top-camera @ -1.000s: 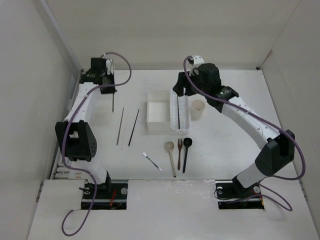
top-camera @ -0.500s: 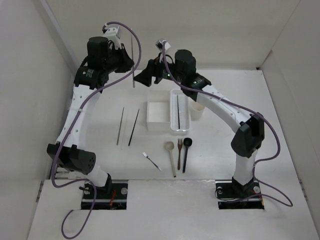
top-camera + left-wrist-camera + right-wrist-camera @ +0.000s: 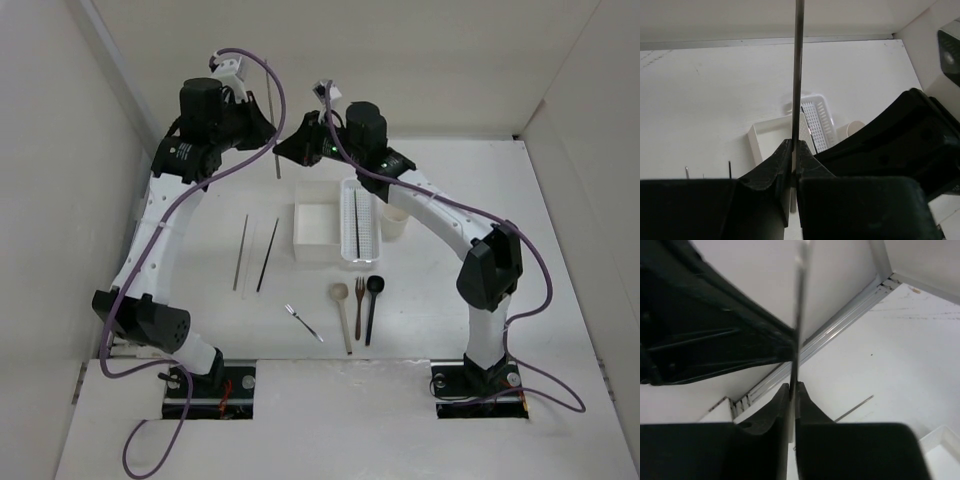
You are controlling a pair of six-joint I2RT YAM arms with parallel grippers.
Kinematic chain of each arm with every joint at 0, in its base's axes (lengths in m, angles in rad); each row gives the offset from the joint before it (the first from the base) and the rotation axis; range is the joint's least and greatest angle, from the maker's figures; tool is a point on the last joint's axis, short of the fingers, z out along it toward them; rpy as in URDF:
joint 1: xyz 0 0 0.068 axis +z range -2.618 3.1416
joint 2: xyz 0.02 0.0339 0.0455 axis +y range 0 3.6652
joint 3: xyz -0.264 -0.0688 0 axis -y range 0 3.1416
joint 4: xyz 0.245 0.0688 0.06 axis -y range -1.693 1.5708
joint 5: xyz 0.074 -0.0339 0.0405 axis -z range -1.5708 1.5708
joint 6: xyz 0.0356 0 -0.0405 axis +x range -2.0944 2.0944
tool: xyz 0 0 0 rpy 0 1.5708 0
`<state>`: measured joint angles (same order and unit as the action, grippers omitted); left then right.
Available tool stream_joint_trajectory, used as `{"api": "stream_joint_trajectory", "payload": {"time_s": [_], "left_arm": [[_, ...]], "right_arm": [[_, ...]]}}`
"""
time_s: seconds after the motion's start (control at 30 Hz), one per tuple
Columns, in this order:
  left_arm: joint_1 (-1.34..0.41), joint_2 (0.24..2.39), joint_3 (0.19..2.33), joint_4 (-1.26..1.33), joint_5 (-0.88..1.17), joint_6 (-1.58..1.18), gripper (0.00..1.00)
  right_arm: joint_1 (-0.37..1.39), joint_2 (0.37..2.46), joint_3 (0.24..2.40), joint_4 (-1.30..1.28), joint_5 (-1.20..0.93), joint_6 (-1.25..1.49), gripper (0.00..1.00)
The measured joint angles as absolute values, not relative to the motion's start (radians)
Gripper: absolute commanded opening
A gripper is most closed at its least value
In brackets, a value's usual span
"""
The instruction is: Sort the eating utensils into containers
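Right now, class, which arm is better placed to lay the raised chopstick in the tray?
Probably right: left gripper and right gripper both clamp the chopstick, but the tray lies under that arm.

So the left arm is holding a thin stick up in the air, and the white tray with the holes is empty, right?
The tray is not empty: the top view shows a dark chopstick lying in it. The left gripper does hold a thin stick up in the air.
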<state>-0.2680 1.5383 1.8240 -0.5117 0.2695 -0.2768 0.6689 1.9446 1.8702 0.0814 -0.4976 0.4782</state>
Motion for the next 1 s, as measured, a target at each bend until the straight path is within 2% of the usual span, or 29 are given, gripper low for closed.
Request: {"api": "stream_joint_trajectory", "payload": {"time_s": [0.03, 0.23, 0.27, 0.33, 0.37, 0.4, 0.43, 0.47, 0.73, 0.9, 0.93, 1.0], "left_arm": [[-0.268, 1.535, 1.823, -0.512, 0.270, -0.278, 0.00], [-0.267, 1.525, 1.809, -0.497, 0.269, -0.279, 0.00], [-0.267, 1.524, 1.805, -0.495, 0.269, -0.279, 0.05], [-0.267, 1.521, 1.787, -0.491, 0.270, -0.279, 0.30], [-0.268, 1.521, 1.779, -0.492, 0.273, -0.277, 0.56], [-0.268, 1.521, 1.772, -0.492, 0.274, -0.269, 0.71], [-0.268, 1.521, 1.763, -0.493, 0.276, -0.274, 0.82], [-0.268, 1.521, 1.755, -0.495, 0.273, -0.274, 1.00], [-0.270, 1.521, 1.729, -0.521, 0.241, -0.236, 1.00], [-0.240, 1.492, 1.639, -0.511, 0.107, -0.175, 1.00], [-0.227, 1.483, 1.600, -0.504, 0.073, -0.162, 0.95], [-0.203, 1.472, 1.517, -0.500, 0.012, -0.139, 0.94]], "right_arm": [[0.668, 1.945, 1.868, 0.074, -0.482, 0.482, 0.00], [0.662, 1.947, 1.863, 0.084, -0.472, 0.497, 0.00], [0.662, 1.946, 1.858, 0.088, -0.470, 0.498, 0.00], [0.662, 1.944, 1.843, 0.093, -0.460, 0.498, 0.00], [0.662, 1.943, 1.832, 0.100, -0.449, 0.499, 0.00], [0.663, 1.941, 1.822, 0.100, -0.437, 0.502, 0.00], [0.663, 1.939, 1.811, 0.102, -0.425, 0.503, 0.00], [0.663, 1.937, 1.801, 0.104, -0.412, 0.503, 0.00], [0.654, 1.829, 1.658, 0.051, -0.214, 0.499, 0.00], [0.643, 1.744, 1.668, -0.153, 0.035, 0.438, 0.00], [0.640, 1.734, 1.675, -0.202, 0.081, 0.428, 0.00], [0.635, 1.726, 1.675, -0.283, 0.151, 0.411, 0.00]]}}
